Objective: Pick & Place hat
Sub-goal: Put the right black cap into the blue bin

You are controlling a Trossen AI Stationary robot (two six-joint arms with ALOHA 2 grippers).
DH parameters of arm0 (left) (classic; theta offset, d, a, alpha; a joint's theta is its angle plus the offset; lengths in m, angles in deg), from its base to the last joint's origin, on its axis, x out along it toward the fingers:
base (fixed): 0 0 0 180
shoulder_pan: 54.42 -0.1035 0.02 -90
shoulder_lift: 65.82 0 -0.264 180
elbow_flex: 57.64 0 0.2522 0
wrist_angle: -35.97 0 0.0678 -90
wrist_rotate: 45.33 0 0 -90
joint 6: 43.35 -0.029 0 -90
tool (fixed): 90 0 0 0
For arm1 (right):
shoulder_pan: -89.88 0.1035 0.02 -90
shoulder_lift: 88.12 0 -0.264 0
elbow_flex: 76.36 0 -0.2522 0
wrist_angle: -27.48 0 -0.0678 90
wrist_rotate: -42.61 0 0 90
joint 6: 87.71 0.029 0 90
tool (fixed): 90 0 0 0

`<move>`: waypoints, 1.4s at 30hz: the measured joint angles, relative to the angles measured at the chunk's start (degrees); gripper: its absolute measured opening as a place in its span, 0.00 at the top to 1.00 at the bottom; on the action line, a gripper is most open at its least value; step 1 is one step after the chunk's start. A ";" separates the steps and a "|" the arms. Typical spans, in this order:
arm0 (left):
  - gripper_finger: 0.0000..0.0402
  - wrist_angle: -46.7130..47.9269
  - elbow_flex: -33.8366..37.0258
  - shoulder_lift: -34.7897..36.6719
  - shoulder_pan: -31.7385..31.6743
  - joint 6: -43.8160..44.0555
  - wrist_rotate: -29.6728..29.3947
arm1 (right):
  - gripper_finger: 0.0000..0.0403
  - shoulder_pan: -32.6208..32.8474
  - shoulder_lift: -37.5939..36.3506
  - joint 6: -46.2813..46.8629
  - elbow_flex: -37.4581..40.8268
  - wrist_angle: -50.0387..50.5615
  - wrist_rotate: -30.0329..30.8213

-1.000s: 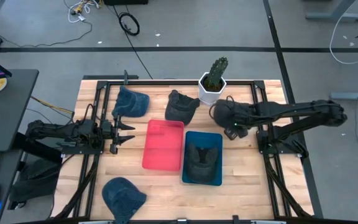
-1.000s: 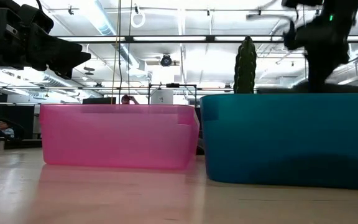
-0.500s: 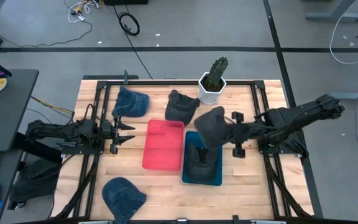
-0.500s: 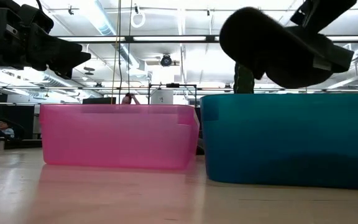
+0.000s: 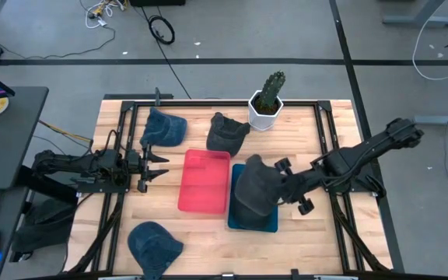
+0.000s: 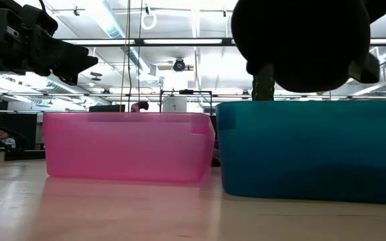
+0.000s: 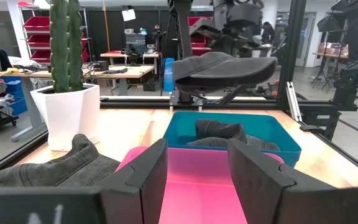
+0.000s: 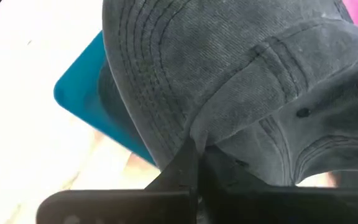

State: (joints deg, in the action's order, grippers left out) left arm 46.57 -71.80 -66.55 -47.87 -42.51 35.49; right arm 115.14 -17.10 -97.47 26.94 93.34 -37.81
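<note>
My right gripper (image 5: 277,185) is shut on a dark grey cap (image 5: 255,183), which hangs over the teal bin (image 5: 271,225). In the low view the cap (image 6: 300,43) floats above the bin's rim (image 6: 313,107). Another dark cap (image 7: 225,132) lies inside the teal bin. The pink bin (image 5: 204,180) stands just left of it. My left gripper (image 5: 158,163) waits open at the table's left side, its fingers (image 7: 143,171) level and pointing at the bins. My right gripper holds the dark grey cap at the seam where brim meets crown (image 8: 194,140), pinched between the two fingers (image 8: 185,168). It comes from the table's right, slanting down. The cap is lifted clear, reaching out past the fingertips over the teal bin (image 8: 79,93).
A blue cap (image 5: 164,127) and a dark cap (image 5: 226,132) lie on the far part of the table, and another blue cap (image 5: 154,243) lies at the near edge. A cactus in a white pot (image 5: 267,99) stands far of the bins.
My right gripper has carried the dark grey cap from beside the cactus pot toward the table's near edge and left. The cap, lifted clear, now hangs over the teal bin. The arm has swung and stretched out, and the cap has turned with it.
</note>
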 joint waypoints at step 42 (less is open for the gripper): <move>0.57 0.00 -0.02 0.00 -0.01 0.00 -0.01 | 1.00 5.34 14.70 -11.44 -6.73 -0.44 -0.65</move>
State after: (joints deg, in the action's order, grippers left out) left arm 46.56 -71.83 -66.55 -47.88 -42.51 35.48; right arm 120.48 -2.40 -108.92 20.21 92.90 -38.46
